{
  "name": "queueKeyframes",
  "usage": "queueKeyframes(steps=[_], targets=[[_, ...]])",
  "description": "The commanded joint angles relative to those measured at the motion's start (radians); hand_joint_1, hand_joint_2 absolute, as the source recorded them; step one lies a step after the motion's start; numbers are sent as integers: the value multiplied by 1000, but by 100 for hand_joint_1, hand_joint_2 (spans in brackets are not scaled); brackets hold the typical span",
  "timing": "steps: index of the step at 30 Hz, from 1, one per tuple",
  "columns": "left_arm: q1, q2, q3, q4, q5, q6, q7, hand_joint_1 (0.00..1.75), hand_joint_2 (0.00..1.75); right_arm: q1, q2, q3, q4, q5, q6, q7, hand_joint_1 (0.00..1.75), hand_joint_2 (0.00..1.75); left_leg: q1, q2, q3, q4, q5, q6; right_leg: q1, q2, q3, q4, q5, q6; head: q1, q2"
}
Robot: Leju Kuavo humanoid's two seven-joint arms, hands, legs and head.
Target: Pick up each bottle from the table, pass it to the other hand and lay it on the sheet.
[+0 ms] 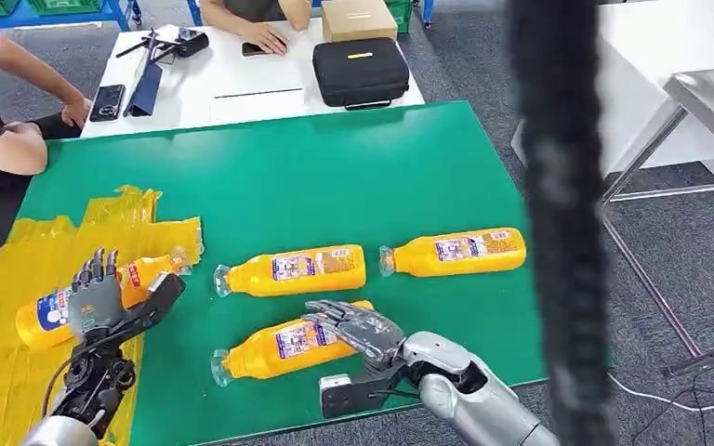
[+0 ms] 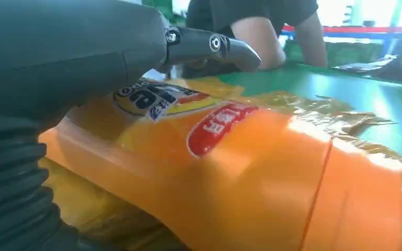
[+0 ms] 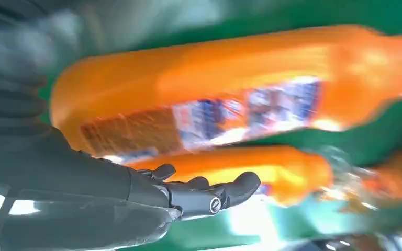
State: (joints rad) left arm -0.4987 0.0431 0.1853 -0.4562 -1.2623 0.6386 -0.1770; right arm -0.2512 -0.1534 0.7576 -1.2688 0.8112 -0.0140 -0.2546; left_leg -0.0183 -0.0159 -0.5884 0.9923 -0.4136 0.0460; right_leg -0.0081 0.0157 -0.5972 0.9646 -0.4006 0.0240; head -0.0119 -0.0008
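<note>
Four orange bottles with clear caps are in sight. One bottle (image 1: 46, 314) lies on the yellow sheet (image 1: 14, 372) at the table's left. My left hand (image 1: 98, 299) is over its middle, fingers spread and pointing up, thumb out to the side. The left wrist view has that bottle (image 2: 241, 172) just under my left hand (image 2: 73, 57). The nearest bottle (image 1: 274, 351) lies on the green table (image 1: 335, 177), and my right hand (image 1: 358, 327) hovers flat over its base end with straight fingers. Blurred in the right wrist view is this bottle (image 3: 230, 89) beyond my right hand (image 3: 136, 193).
Two more bottles (image 1: 293, 269) (image 1: 456, 251) lie in a row mid-table. Behind is a white table with a black case (image 1: 361, 72), a cardboard box (image 1: 358, 19), phones and seated people. A metal table (image 1: 707, 102) stands to the right. A dark blurred strip (image 1: 558, 223) crosses the head view.
</note>
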Motion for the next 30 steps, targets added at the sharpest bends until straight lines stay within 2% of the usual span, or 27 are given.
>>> queueKeyframes(steps=[1,3,5,8,15,16,17,21,30], targets=[[83,-67,109,-146,285,-97,-229,0,0,-8,18,-22,136,127,-79,80,0,175,2,3,1,0,-1,-5,2,-1,1,-2,0,-1,0,0],[133,-90,84,-289,419,-159,-279,0,0,16,25,-41,146,167,-94,98,0,175,1,1,1,-1,0,-4,1,-2,2,-2,0,-1,0,0],[202,-98,32,-456,564,-272,-270,0,0,30,28,-47,175,195,-106,102,0,175,0,0,2,-1,0,-2,1,-2,2,-2,0,0,-1,0],[303,-110,-36,-690,708,-351,-277,0,0,37,42,-42,219,218,-95,98,0,175,1,1,1,-1,-1,-2,1,-1,2,-2,0,0,-1,0],[316,-110,-54,-724,741,-361,-274,0,0,34,45,-37,231,220,-83,97,0,175,2,2,0,0,-2,-4,3,-2,0,-2,-1,-1,0,0],[322,-107,-69,-744,801,-395,-297,0,0,24,37,-20,245,227,-68,92,164,175,2,2,1,0,-2,-4,2,-2,0,-1,-1,-1,0,0],[326,-110,-75,-760,821,-405,-296,0,0,16,33,-12,259,218,-55,77,175,175,2,3,1,0,-2,-4,2,-1,0,-1,-1,-1,0,0],[343,-109,-88,-806,895,-440,-295,0,0,-7,30,-4,307,187,-49,42,175,175,2,2,0,0,-2,-5,3,-3,0,-2,-1,-1,0,0],[327,-92,-94,-761,974,-462,-308,0,0,-25,52,14,373,181,-37,48,175,175,2,4,2,-1,-2,-5,3,-2,1,-2,-1,-1,0,0]])
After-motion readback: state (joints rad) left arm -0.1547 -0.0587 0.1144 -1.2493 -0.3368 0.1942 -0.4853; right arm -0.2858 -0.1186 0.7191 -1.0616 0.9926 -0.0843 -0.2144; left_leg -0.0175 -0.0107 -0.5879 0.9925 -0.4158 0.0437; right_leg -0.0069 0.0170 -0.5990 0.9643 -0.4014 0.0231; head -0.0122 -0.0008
